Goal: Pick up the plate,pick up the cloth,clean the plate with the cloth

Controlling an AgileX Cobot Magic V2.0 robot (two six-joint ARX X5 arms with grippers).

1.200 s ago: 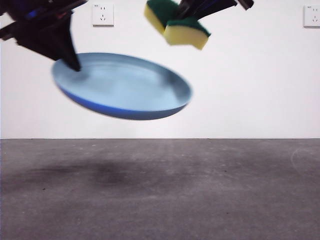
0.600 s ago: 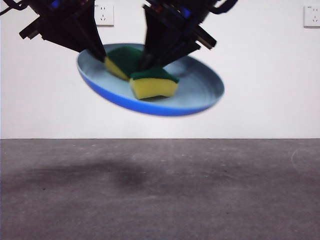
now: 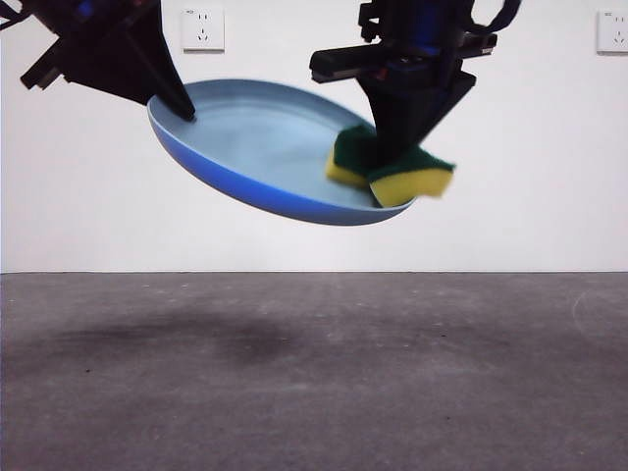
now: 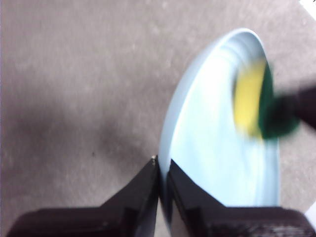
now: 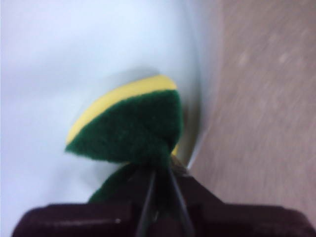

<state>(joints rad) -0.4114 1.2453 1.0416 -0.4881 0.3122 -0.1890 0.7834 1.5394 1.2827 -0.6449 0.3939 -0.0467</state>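
Observation:
The light-blue plate (image 3: 265,147) hangs tilted in the air above the table, its right side lower. My left gripper (image 3: 182,108) is shut on its upper left rim; in the left wrist view (image 4: 163,170) the jaws pinch the plate's (image 4: 217,163) edge. My right gripper (image 3: 392,167) is shut on the cloth (image 3: 392,172), a yellow sponge with a dark green top, folded between the jaws and pressed on the plate's lower right rim. The cloth shows blurred in the left wrist view (image 4: 254,101) and close up in the right wrist view (image 5: 131,126), against the plate (image 5: 59,59).
The grey table (image 3: 314,373) lies below, with a dark shadow under the plate. A white wall with two sockets (image 3: 202,27) stands behind.
The right gripper has dragged the cloth from the plate's left-middle across to its lower right rim. The plate has tilted more.

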